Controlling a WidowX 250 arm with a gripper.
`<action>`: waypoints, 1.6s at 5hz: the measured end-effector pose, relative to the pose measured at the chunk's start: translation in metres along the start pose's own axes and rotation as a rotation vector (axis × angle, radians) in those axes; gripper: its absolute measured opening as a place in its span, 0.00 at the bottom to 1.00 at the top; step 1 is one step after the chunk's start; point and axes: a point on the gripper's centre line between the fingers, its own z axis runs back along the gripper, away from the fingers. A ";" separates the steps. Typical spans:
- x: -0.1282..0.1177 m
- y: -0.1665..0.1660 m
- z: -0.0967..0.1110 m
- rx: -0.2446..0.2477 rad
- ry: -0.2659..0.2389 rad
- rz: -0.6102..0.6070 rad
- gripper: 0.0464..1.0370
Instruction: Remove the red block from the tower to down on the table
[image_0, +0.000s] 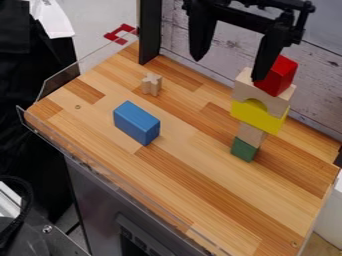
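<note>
High at the top of the view hangs my black gripper, its two fingers spread wide with nothing between them. The red block rests on top of the tower at the right, tilted in the view, and my right finger overlaps its left edge; whether they touch I cannot tell. Below the red block the tower has a natural wood arch, a yellow piece, a plain wood block and a green block on the wooden table.
A large blue block lies left of centre on the table. Behind it stands a small cross-shaped wood piece. Clear plastic edging runs along the table's left and front sides, and a whitish plank wall rises behind.
</note>
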 end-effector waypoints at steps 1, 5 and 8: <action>0.000 0.000 -0.008 0.009 0.031 0.000 0.96; 0.069 -0.019 0.011 -0.032 0.049 -0.090 0.96; 0.059 -0.019 -0.012 -0.004 0.141 -0.122 0.96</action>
